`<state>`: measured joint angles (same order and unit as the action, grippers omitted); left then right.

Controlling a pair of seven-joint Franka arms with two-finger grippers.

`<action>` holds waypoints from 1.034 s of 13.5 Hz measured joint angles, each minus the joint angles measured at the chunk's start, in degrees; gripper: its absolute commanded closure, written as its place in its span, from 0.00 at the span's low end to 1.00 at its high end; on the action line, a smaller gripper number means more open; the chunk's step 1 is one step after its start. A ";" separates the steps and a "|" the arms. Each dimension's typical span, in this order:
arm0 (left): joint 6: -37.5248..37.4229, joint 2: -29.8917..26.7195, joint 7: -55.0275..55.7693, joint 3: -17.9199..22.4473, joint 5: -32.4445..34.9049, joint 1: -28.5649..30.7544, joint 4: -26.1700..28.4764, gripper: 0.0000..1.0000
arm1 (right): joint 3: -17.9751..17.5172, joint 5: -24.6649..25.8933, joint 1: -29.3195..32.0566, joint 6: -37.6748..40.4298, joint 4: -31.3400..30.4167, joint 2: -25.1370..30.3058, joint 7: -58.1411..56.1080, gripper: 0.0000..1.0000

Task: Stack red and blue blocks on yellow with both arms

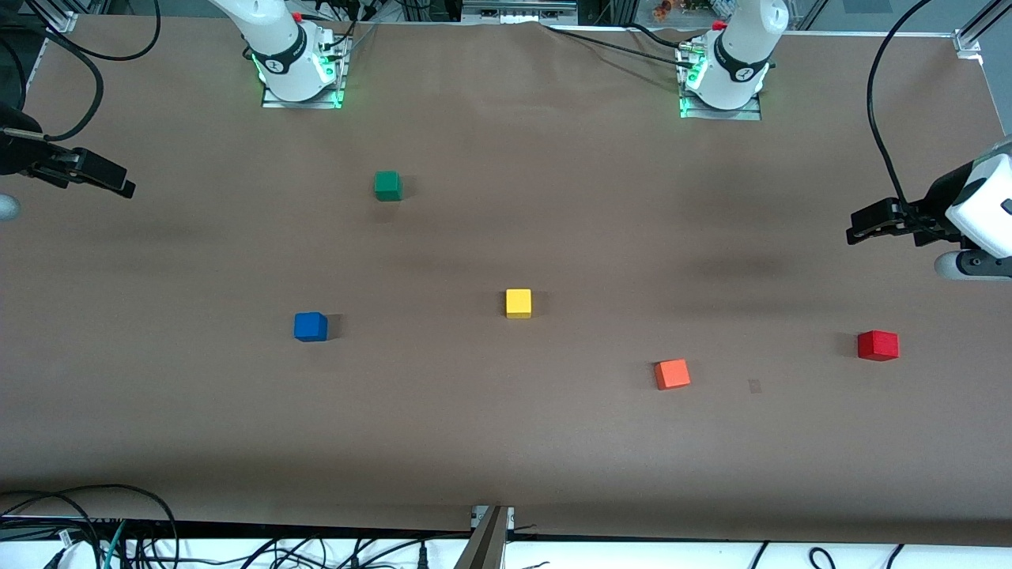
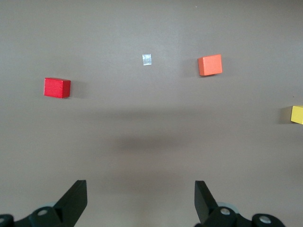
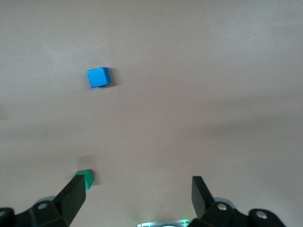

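The yellow cube sits near the middle of the table and shows at the edge of the left wrist view. The blue cube lies toward the right arm's end and shows in the right wrist view. The red cube lies toward the left arm's end and shows in the left wrist view. My left gripper hangs open and empty over the table's left-arm end. My right gripper hangs open and empty over the right-arm end.
An orange-red cube lies between the yellow and red cubes, nearer to the front camera. A green cube sits nearer to the arm bases. A small tape mark is on the brown table cover.
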<state>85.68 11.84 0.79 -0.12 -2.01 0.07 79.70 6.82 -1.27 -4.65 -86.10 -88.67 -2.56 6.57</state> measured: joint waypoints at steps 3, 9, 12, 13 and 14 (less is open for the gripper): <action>0.00 0.02 0.00 0.00 0.00 0.00 0.00 0.00 | 0.01 -1.55 0.06 -0.24 0.00 -0.14 -0.25 0.00; 1.02 1.05 0.10 0.57 0.00 0.75 -0.39 0.00 | 0.01 -1.74 0.14 -0.27 0.00 -0.19 -0.39 0.00; 2.86 4.33 -0.02 0.93 0.00 3.62 -0.90 0.00 | 0.01 -1.76 0.16 -0.27 0.00 -0.20 -0.40 0.00; 4.14 5.79 -0.70 0.96 0.00 5.05 -0.93 0.00 | 0.01 -1.76 0.17 -0.27 0.00 -0.20 -0.40 0.00; 5.65 7.44 -2.95 1.00 0.00 6.54 -0.95 0.00 | 0.02 -1.76 0.18 -0.27 0.00 -0.22 -0.40 0.00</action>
<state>91.33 19.28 -2.15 0.88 -2.01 6.61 78.75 6.84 -3.04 -4.48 -86.37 -88.67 -2.78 6.17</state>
